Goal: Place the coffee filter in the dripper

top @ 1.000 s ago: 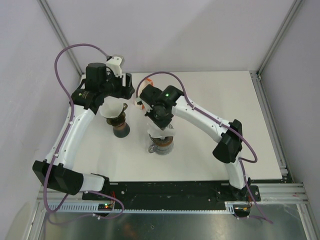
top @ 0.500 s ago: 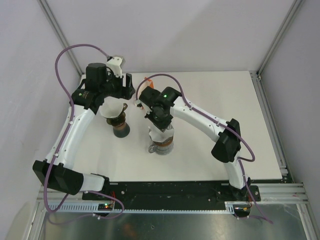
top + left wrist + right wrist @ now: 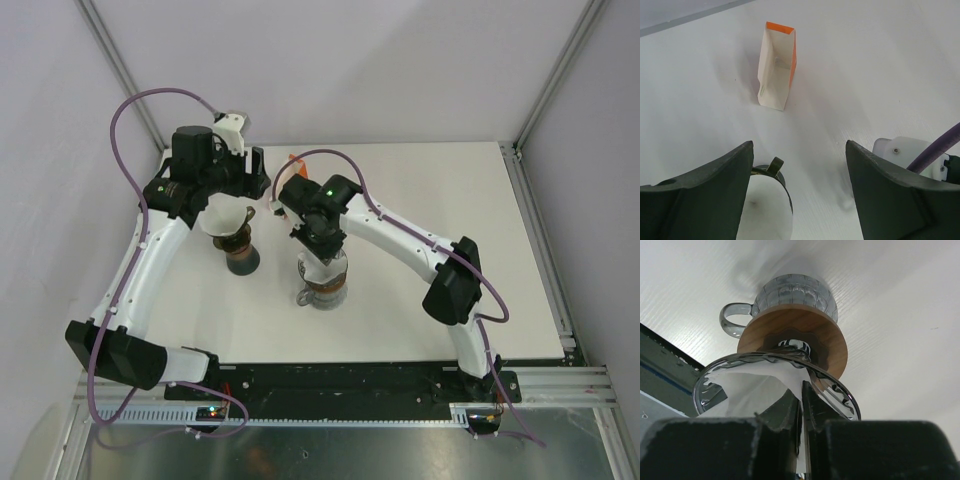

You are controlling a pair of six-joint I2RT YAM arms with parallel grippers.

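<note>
Table point(image 3: 500, 200): white, fills most of the overhead view. Right arm point(image 3: 400, 230) comes in from lower right to centre frame. Left arm point(image 3: 150, 270) runs up the left side.

Task item: the coffee filter point(image 3: 752, 390) is centre frame overhead, sitting in the mouth of the glass dripper point(image 3: 832, 385). In the right wrist view it fills the lower left of the cone. Right gripper point(image 3: 801, 397) is pinched narrow on the filter's upper edge, with the paper sandwiched between the fingers. I can't tell if the paper's tip has bottomed out in the cone.

Handling, my read: thin paper, near weightless, floppy. It creases easily and tears if dragged over the rim. The place to grab is the top edge, which is where I have it. On release it may cling to a finger or spring back up, so I'd open slowly and lift straight.

The dripper is glass on a wooden collar point(image 3: 795, 335) over a glass server point(image 3: 795, 290) with a handle. That stack looks top-heavy and fragile, so a sideways nudge from the fingers could tip it.

Left gripper point(image 3: 798, 147): jaws wide, holding nothing, hovering up and left of centre overhead. Under it is a second cone point(image 3: 228, 220), white on a dark base, near my dripper but apart from it.

An orange-and-white carton point(image 3: 776, 70) stands upright, top open, in the upper middle of the left wrist view, well away. A purple cable point(image 3: 935, 147) crosses the lower right of that view, so the two arms are close. Nothing sits between the right fingers and the dripper.
</note>
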